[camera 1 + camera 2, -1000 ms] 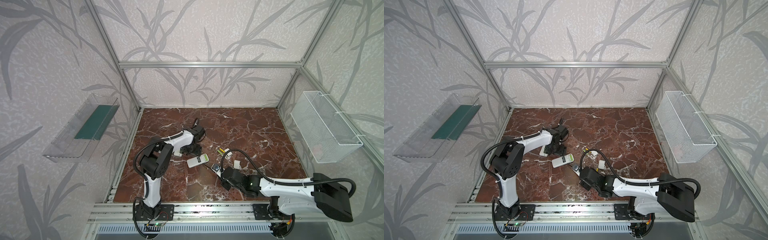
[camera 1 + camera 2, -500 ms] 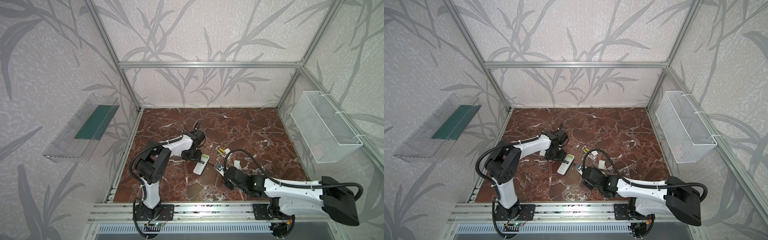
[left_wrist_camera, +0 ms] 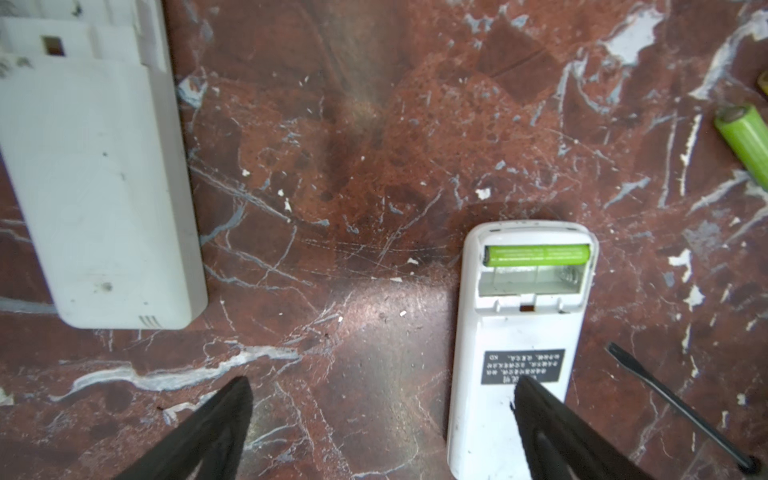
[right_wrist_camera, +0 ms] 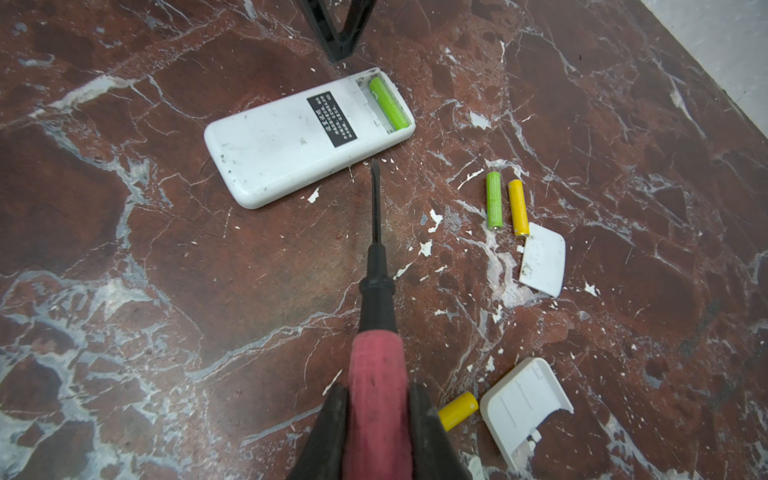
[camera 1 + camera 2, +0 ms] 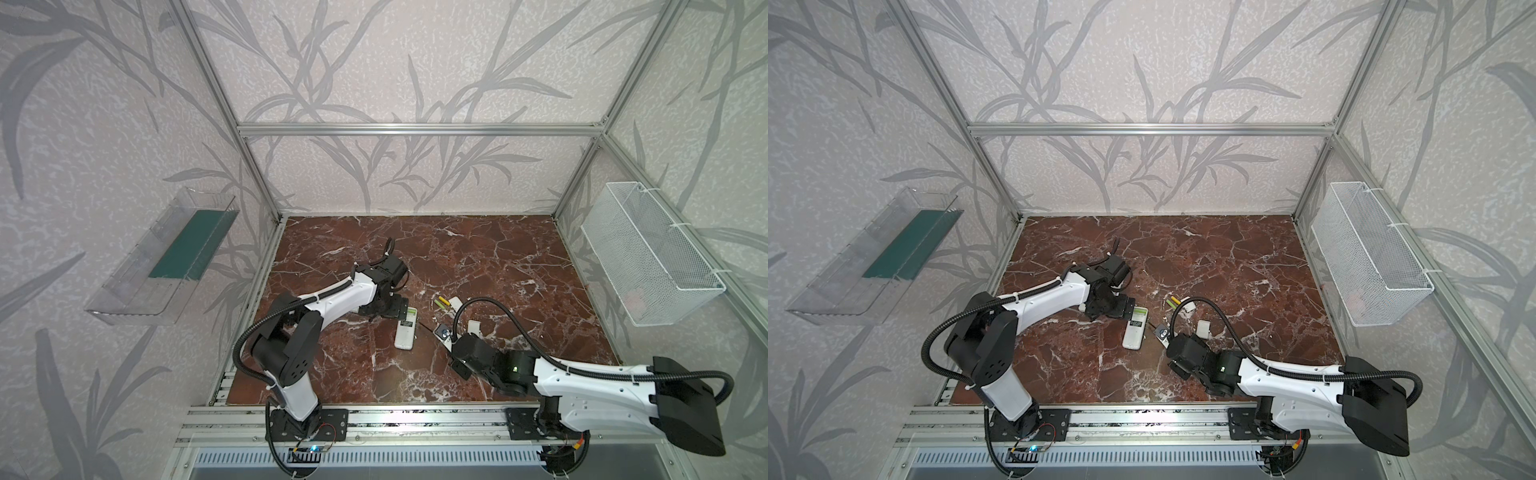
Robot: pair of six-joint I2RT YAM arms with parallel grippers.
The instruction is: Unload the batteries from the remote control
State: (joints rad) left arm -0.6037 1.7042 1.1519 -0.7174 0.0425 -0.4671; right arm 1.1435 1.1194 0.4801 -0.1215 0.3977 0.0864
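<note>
Walls (image 5: 395, 62): pale, textured, printed with grey leaf sprays; recorded at the back and on both sides in both top views.
Aluminium frame (image 5: 415, 129): one crossbar across the back, posts rising at the corners.
Floor (image 5: 478, 257): red-brown marble pattern with white veins. White flecks and fine scratches are noted in the wrist views.
Clear shelf (image 5: 137, 286): mounted on the left wall, with a green panel (image 5: 191, 245) lying in it.
White wire basket (image 5: 648, 257): hung on the right wall.
Metal rail (image 5: 415, 419): run along the front edge of the floor, with a slotted strip (image 5: 415, 457) below it.
Light: even and diffuse. A soft glare is recorded on the floor in the left wrist view.
</note>
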